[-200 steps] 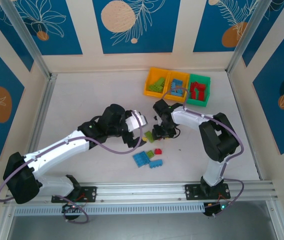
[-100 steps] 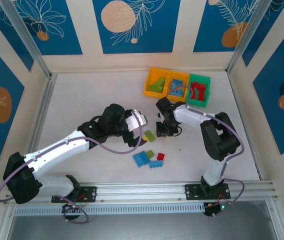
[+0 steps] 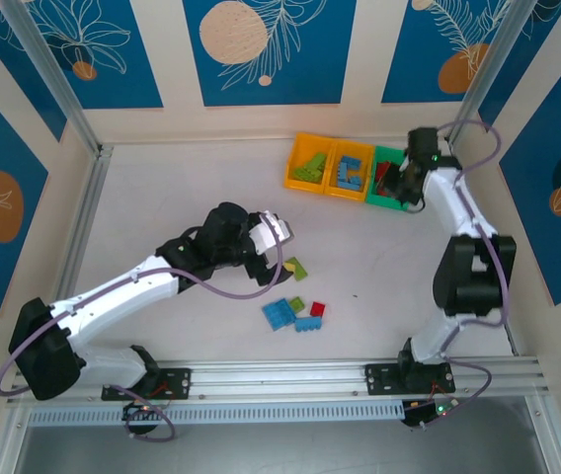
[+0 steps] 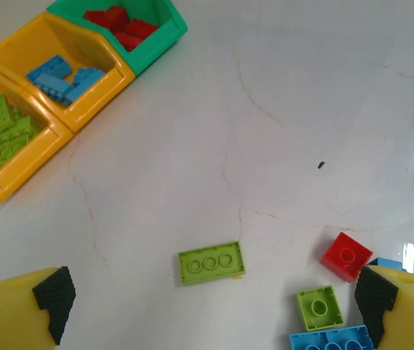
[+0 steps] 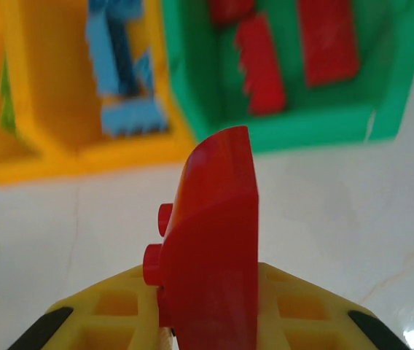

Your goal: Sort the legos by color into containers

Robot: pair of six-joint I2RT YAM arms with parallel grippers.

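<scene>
Most bricks (image 4: 55,73) lie sorted. The right gripper (image 5: 207,313) pinches a red brick (image 5: 211,233) just beside the green bin (image 5: 302,127); five loose bricks (image 4: 211,262) wait well apart from it, below the spread left gripper (image 4: 214,300)

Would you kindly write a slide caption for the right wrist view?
Right gripper holds a red brick in front of the green bin, which contains other red bricks.
</scene>
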